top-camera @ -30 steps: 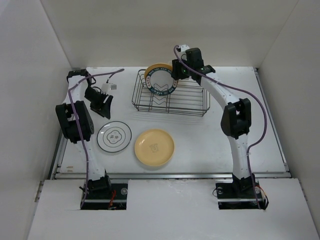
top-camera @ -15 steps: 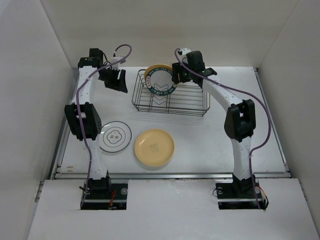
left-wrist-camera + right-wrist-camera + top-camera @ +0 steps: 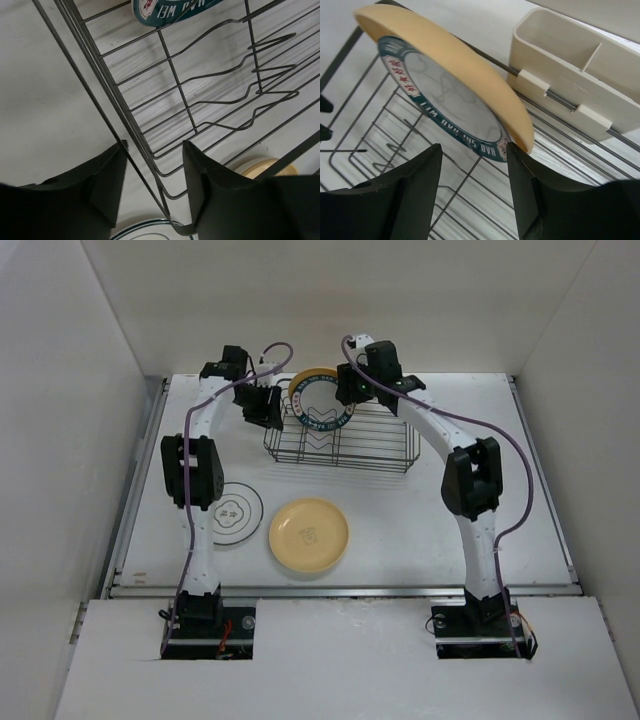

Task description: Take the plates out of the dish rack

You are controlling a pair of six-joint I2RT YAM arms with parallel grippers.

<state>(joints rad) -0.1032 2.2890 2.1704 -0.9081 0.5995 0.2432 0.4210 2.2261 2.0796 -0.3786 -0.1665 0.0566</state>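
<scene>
A dark metal wire dish rack (image 3: 372, 448) sits toward the far side of the white table (image 3: 450, 530), with a pale plastic caddy (image 3: 570, 80) clipped to its rim wire. Two plates lean at its left end: a round cream plate (image 3: 445, 50) behind, and a white plate with a broad dark-green lettered rim (image 3: 451, 107) against it. The right gripper (image 3: 472, 165) hovers at their right edge with its jaws apart (gripping neither). The left gripper (image 3: 152, 190), also spread, straddles the rack's end wire without clamping it. A round yellow-orange plate (image 3: 308, 533) and a white plate with a thin black rim (image 3: 235, 512) lie flat side by side on the table nearer the arm bases
</scene>
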